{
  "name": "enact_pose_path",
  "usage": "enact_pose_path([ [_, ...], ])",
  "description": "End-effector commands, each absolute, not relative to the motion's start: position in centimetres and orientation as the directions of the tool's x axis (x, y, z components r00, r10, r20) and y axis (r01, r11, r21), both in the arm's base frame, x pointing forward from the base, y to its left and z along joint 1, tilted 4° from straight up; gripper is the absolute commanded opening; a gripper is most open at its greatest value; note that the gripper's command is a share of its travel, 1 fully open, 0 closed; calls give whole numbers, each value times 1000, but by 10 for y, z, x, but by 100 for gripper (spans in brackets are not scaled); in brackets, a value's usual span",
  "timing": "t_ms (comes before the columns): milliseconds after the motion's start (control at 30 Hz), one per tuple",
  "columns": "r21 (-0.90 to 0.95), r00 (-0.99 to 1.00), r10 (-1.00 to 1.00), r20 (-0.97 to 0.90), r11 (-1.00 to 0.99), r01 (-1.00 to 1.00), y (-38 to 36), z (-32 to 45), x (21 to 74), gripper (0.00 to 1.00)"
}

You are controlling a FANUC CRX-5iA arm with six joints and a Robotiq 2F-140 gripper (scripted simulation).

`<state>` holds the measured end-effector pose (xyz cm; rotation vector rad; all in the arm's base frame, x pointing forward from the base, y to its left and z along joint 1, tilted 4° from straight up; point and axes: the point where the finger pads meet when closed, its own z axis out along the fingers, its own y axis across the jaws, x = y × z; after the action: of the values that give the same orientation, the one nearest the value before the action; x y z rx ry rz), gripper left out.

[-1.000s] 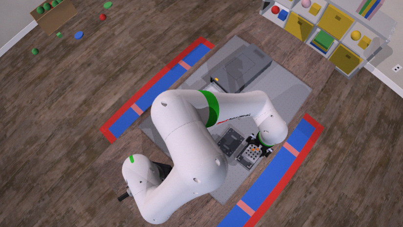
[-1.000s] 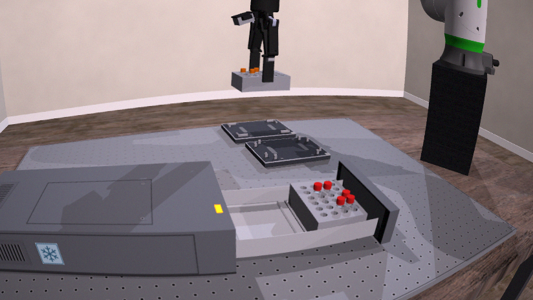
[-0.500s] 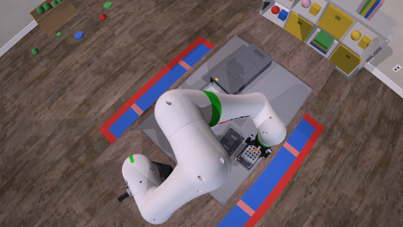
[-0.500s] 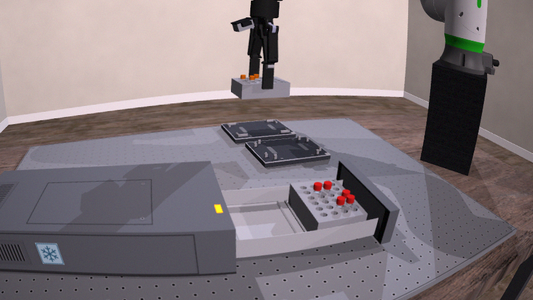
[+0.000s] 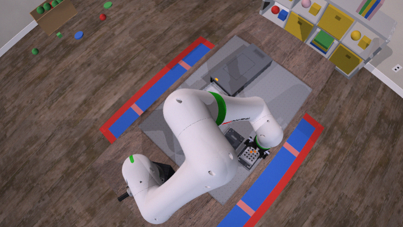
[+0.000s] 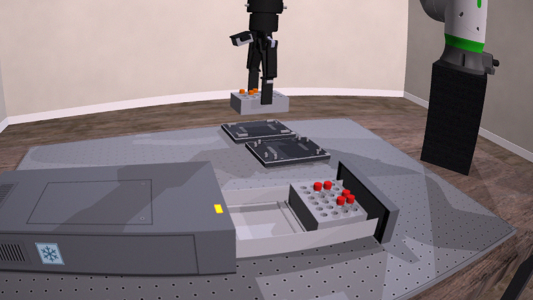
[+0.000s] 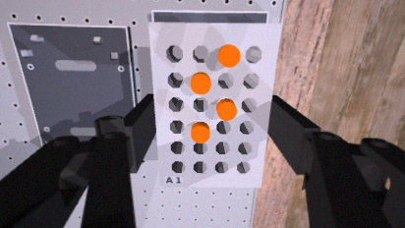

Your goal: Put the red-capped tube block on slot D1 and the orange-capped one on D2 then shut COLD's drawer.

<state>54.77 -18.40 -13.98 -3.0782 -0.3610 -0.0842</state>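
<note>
- Top view: You see the fingers (image 5: 248, 141) (image 6: 266, 93) grasping the orange-capped block (image 5: 248, 157) (image 6: 250, 106) (image 7: 211, 159) at the D2 (image 5: 249, 166) (image 6: 258, 130) (image 7: 210, 18) end of the surface (image 5: 287, 90) (image 6: 167, 286) (image 7: 197, 206). Red and black lettering on your white arm (image 5: 208, 141) is too small to read.
- Exterior view: Above D2, your orange-capped block hangs clear of the slot. D1 (image 5: 233, 138) (image 6: 287, 152) (image 7: 79, 93), nearer the cooler (image 5: 242, 67) (image 6: 111, 201), holds no block. A snowflake label (image 6: 49, 253) marks the cooler's side; its lamp (image 5: 216, 79) (image 6: 218, 208) glows. The red-capped block (image 6: 303, 208) sits in the open drawer (image 6: 298, 244), beside the front panel.
- Wrist view: "A 1" reads plainly at your block's corner, four orange caps showing, a finger along each side.
</note>
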Motion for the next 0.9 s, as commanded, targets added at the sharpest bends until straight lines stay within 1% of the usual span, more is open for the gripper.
enact_pose_path([
  [0, -33, 971, 230, 60, -972, 232, -184, -144, 549, 10],
  [867, -33, 971, 230, 60, -972, 232, -183, -165, 550, 10],
])
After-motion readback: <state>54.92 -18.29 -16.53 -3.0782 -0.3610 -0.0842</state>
